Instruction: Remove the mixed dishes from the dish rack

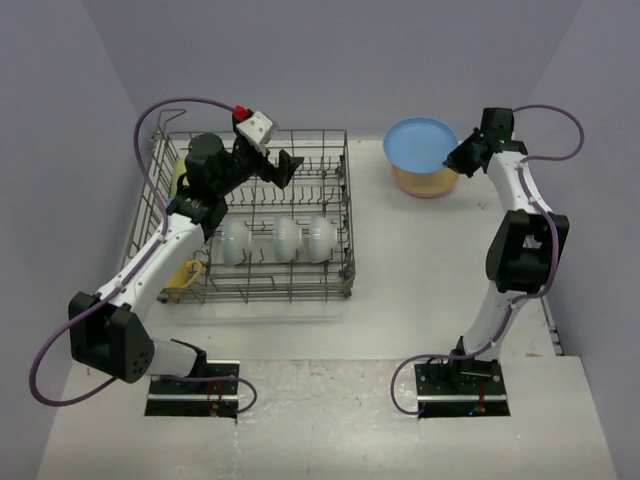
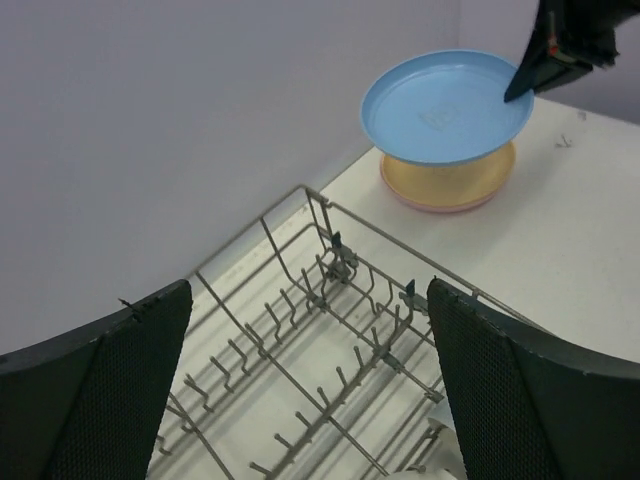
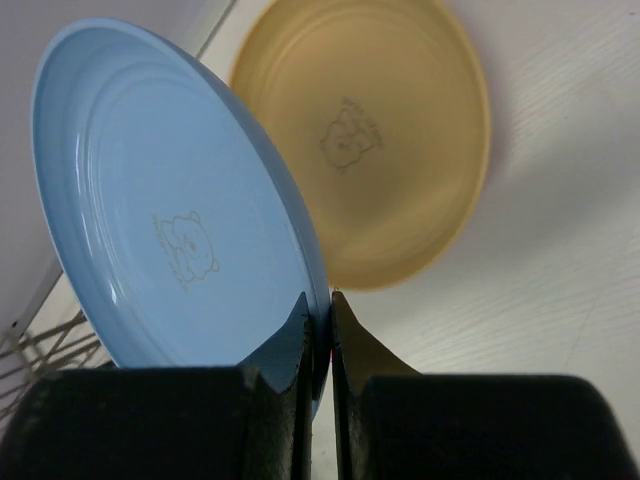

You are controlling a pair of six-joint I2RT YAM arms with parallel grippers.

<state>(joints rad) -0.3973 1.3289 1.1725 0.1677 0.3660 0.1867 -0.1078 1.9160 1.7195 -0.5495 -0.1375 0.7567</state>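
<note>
right claw [image 3: 320, 310] pinches blue plate [image 3: 170, 210] rim above orange-yellow plate [image 3: 390, 130]

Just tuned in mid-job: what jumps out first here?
The right hand pinches the rim of a round blue plate above an orange-yellow plate at the far right. Three white bowls stand in the grey wire dish rack on the left, the open left hand above it.
</note>
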